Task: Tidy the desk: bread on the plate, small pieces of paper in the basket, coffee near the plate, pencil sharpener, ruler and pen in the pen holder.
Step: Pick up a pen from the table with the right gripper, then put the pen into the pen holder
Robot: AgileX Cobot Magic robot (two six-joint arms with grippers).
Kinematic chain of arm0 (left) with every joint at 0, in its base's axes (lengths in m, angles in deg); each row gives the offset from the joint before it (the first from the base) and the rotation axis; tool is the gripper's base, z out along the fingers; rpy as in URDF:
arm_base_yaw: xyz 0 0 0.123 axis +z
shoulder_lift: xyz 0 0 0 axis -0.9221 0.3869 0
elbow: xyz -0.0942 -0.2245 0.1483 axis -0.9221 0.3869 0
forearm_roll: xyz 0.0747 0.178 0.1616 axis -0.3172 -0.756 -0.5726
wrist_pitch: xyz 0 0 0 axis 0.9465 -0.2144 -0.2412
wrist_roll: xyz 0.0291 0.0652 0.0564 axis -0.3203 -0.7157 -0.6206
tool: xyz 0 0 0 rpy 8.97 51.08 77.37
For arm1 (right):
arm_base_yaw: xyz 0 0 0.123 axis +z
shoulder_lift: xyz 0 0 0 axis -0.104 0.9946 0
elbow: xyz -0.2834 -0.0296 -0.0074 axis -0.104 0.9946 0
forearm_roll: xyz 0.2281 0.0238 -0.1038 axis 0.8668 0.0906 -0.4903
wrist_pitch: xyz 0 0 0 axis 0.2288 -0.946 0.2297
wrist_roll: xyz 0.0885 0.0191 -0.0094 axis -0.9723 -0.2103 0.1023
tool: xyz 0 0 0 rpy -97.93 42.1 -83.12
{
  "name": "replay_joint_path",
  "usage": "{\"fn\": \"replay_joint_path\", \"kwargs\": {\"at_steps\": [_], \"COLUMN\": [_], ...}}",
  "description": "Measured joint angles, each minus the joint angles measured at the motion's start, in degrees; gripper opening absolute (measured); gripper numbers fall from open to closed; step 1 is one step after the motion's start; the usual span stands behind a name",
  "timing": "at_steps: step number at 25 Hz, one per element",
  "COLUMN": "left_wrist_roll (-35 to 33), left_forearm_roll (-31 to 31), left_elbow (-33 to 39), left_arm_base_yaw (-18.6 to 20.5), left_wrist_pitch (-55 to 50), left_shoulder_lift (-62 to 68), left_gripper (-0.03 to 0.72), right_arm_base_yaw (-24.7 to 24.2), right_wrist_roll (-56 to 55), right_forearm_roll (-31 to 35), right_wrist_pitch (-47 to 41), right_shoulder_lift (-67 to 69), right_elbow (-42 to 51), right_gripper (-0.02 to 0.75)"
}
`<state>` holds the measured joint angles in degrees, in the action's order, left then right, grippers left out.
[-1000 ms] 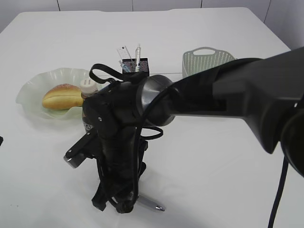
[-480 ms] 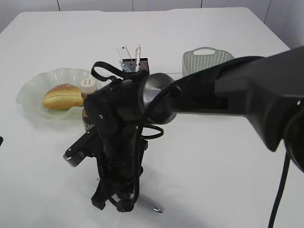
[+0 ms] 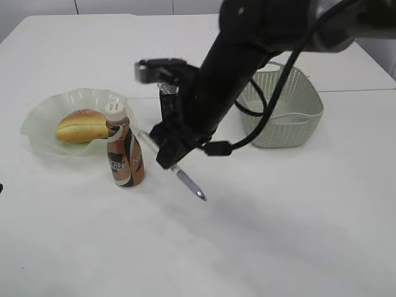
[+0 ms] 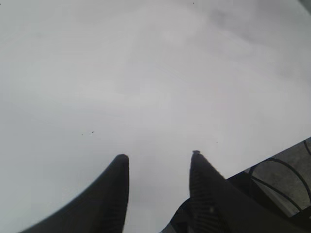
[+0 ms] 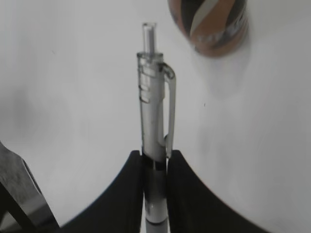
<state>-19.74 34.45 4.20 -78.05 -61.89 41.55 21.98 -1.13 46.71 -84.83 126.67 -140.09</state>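
My right gripper is shut on the clear pen and holds it slanted above the desk, tip pointing down to the right. In the right wrist view the pen sticks out between the fingers of the right gripper, with the coffee beyond. The coffee stands upright beside the plate, and the bread lies on the plate. The pen holder is mostly hidden behind the arm. My left gripper is open over bare desk. Paper pieces, ruler and pencil sharpener are out of view.
The pale green basket stands right of the arm, and what it holds is hidden. The right arm crosses from the upper right over the desk's middle. The desk seam runs behind the basket.
My right gripper has shut on the pen and lifted it from the desk's front, swinging up and back toward the coffee. The basket now shows more fully. The left gripper is unchanged.
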Motion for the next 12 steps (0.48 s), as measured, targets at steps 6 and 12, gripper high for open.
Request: {"fn": "replay_joint_path", "kwargs": {"at_steps": [6,12], "left_wrist_roll": [0.0,0.0], "left_forearm_roll": [0.11,0.11], "left_elbow": [0.0,0.0], "left_arm_base_yaw": [0.0,0.0], "left_wrist_pitch": [0.0,0.0], "left_shoulder_lift": [0.0,0.0], "left_gripper": [0.307,0.307], "right_arm_base_yaw": [-10.63,-16.82], "right_wrist_roll": [14.97,34.09], "right_forearm_roll": [23.13,46.67], "right_wrist_pitch": [2.19,10.22], "right_shoulder_lift": [-1.16,-1.16], "right_elbow": [0.0,0.0], "right_gripper": [0.088,0.088]}}
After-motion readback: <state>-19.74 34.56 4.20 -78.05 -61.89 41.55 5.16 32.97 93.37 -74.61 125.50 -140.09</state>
